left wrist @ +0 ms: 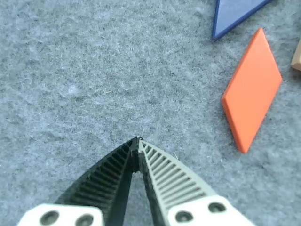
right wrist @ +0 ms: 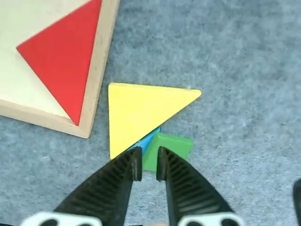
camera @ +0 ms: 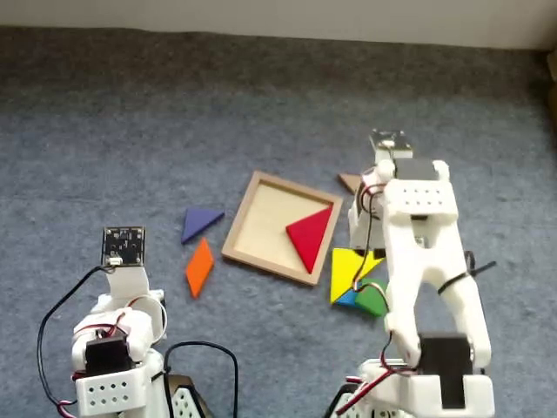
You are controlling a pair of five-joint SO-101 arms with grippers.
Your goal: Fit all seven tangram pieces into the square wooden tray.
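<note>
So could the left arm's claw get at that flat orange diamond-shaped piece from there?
Probably yes. The orange diamond-shaped piece lies flat on grey carpet ahead of the left claw, with nothing between. The claw is shut, so it would have to open first.

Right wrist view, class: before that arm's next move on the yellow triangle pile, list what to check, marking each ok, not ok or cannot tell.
1. Right claw open: ok, by a narrow gap.
2. Yellow triangle lying free: not ok; it overlaps the light blue piece, with the green piece crowded against them.
3. Tray has bare floor beside the red triangle: ok.
4. Right claw lined up on a single piece: cannot tell; it hangs over the blue and green edges.
5. Left claw out of the way: ok; shut over carpet near the orange piece.
</note>
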